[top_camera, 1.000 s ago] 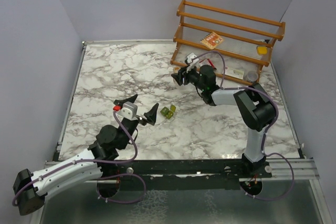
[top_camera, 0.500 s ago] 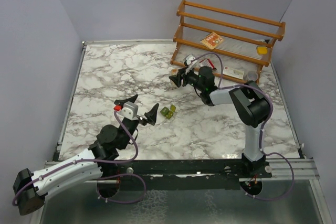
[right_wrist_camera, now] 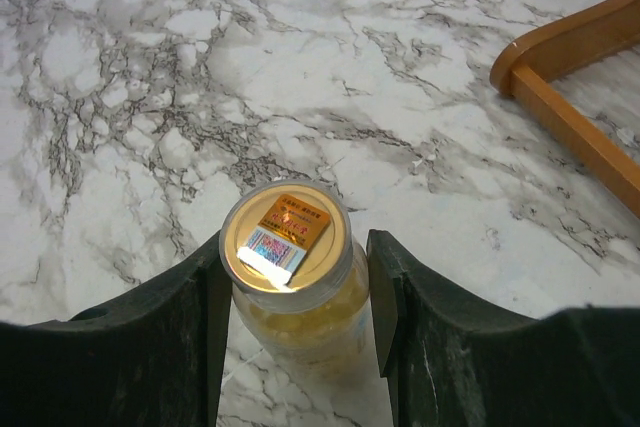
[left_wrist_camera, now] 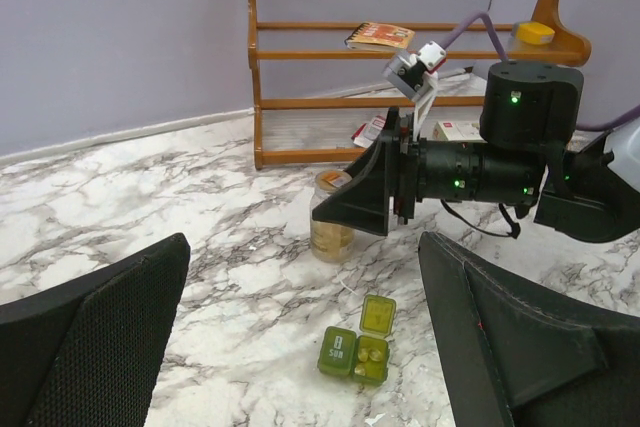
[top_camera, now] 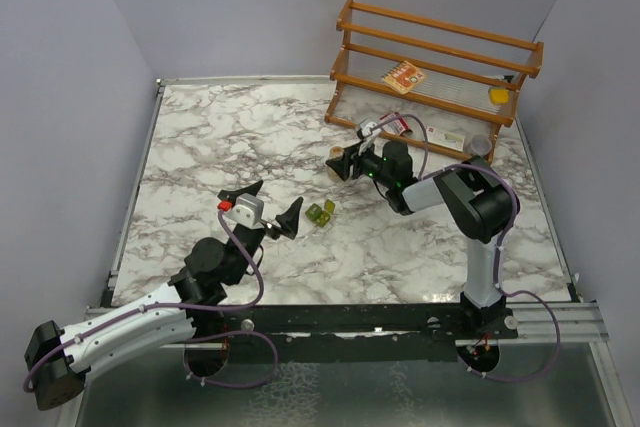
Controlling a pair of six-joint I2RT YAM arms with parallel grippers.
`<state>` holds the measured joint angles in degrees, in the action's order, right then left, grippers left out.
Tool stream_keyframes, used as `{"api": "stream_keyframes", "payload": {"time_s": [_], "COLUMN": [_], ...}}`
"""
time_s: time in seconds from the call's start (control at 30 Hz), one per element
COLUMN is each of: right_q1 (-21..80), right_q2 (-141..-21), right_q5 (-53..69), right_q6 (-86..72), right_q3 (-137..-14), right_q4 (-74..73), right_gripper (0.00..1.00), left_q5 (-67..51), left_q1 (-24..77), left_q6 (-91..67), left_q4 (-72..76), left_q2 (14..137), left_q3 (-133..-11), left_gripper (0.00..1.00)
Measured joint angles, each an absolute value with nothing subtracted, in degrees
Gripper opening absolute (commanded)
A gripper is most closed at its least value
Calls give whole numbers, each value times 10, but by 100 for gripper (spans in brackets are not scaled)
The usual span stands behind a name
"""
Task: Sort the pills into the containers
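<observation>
A small clear bottle [right_wrist_camera: 300, 322] full of yellow pills is held upright just above the marble with a tan labelled cap [top_camera: 335, 154]. My right gripper [right_wrist_camera: 297, 247] is shut on the bottle, one finger on each side; it also shows in the top view [top_camera: 338, 162]. The olive-green pill box [left_wrist_camera: 358, 347] lies mid-table [top_camera: 320, 213]. One of its compartments is open with its lid up and a few pills [left_wrist_camera: 372, 355] inside; the other, marked SUN, is closed. My left gripper [left_wrist_camera: 305, 277] hangs open and empty just near of the box [top_camera: 272, 204].
A wooden rack [top_camera: 440, 57] stands at the back right, just behind the right gripper. It holds a red-and-white carton [top_camera: 403, 77] and a yellow piece [top_camera: 498, 95]; another carton [left_wrist_camera: 462, 131] lies on its bottom shelf. Grey walls close in the table.
My right gripper has moved down toward the table near the rack's foot, bringing the bottle into view. The left arm and the pill box have not moved.
</observation>
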<state>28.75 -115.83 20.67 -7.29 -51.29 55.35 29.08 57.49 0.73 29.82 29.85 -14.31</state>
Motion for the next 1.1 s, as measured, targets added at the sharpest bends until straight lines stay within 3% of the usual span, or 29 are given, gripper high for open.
{"api": "stream_keyframes", "payload": {"time_s": [0.67,1.1], "right_q1": [288,288], "right_q2": [-1126,-1113], "right_q5": [207,204], "right_q6": [-79,-80], "right_q3": [-448,-443], "right_q4": [578,557], "right_gripper": [2,63], "left_q5": [290,290], "left_q1": [575,575], "left_q6": [4,3], "left_q4": [297,294], "left_q2": [288,284], "left_q3": [-140,-140], "left_gripper": [99,99]}}
